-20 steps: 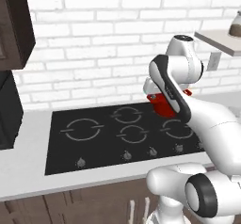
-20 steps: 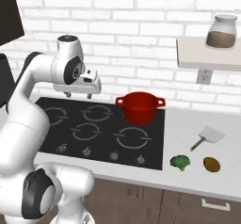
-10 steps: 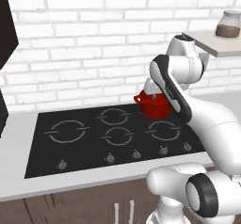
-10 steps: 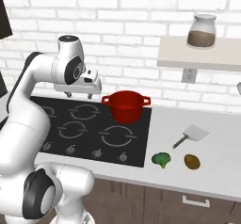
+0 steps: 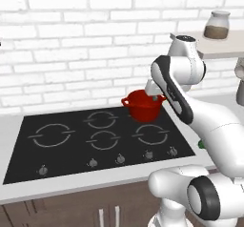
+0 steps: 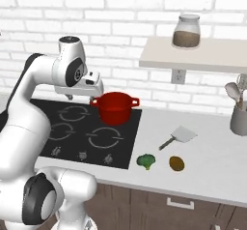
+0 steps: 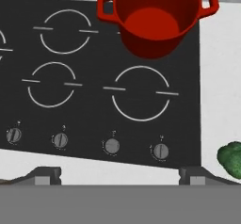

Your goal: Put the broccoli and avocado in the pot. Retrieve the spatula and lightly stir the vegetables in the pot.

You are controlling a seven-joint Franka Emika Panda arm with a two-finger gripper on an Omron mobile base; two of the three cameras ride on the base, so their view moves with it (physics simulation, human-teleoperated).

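- The gripper (image 6: 81,97) hangs above the black cooktop (image 6: 72,136), on the left side of the red pot (image 6: 115,107) in the right base view; its jaws stand wide apart and hold nothing.
- In the hand view the two dark fingertips (image 7: 47,175) sit far apart at the bottom, with the cooktop (image 7: 94,91) and its row of knobs (image 7: 112,146) between and beyond them.
- The pot (image 5: 143,105) stands upright on the back right burner of the cooktop (image 5: 95,140); from above, the pot (image 7: 157,18) has nothing in it and shows two small loop handles on its rim.
- The broccoli (image 6: 146,161) lies on the light surface (image 6: 207,161) just right of the cooktop's front corner; the broccoli (image 7: 230,158) also shows at the right edge of the hand view.
- The avocado (image 6: 177,163), a brownish oval, lies near the broccoli on its right, not touching it.
- The spatula (image 6: 177,137) lies flat on the surface behind those two, blade toward the wall side and handle pointing toward the cooktop.
- A glass jar (image 6: 186,31) of brown contents stands on a wall shelf (image 6: 202,55) above the surface; the jar (image 5: 217,25) also shows at the upper right of the left base view.
- A grey holder with utensils (image 6: 239,113) stands at the far right of the surface.
- A white brick wall (image 5: 71,45) runs behind everything.
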